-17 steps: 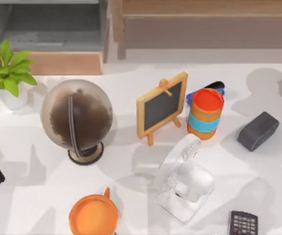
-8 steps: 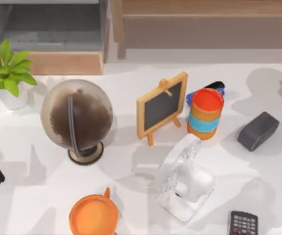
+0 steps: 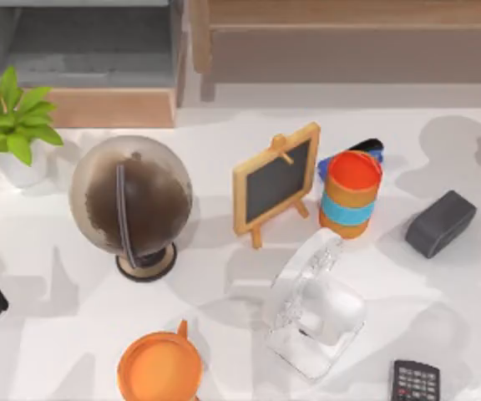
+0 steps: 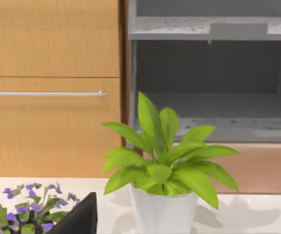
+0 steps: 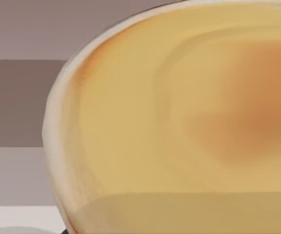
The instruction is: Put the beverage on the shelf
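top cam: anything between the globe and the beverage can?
Yes. In the top view the small wooden-framed chalkboard easel stands between the globe and the beverage, nearer the beverage and apart from both.

No legible text, label, brand or number is found. The chalkboard (image 3: 275, 181) is blank; the remote (image 3: 415, 382) keys cannot be read.

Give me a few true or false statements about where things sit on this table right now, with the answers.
1. The beverage stands upright on the table. True.
2. The beverage sits on the shelf. False: it is on the table beside the small chalkboard.
3. The globe is left of the chalkboard. True.
4. The orange mug lies at the table's far edge. False: it is at the near edge.
5. The potted plant stands at the table's left. True.
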### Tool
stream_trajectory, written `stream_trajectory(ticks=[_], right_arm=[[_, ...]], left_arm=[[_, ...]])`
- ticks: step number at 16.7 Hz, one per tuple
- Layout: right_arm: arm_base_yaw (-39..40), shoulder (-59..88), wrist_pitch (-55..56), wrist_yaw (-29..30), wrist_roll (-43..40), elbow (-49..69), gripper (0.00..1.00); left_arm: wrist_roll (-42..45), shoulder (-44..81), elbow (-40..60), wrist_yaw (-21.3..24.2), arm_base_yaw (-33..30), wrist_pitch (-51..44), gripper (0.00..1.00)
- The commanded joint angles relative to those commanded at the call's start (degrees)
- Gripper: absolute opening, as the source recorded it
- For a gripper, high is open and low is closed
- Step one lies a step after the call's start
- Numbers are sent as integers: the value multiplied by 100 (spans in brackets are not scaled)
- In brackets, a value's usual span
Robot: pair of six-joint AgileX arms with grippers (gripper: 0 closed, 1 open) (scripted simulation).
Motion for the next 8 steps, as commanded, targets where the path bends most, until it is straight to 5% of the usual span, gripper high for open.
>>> stream_trajectory(ticks=[8], right_arm=[[0, 0, 0, 0, 0, 0, 0]], left_arm=[[0, 0, 0, 0, 0, 0, 100]])
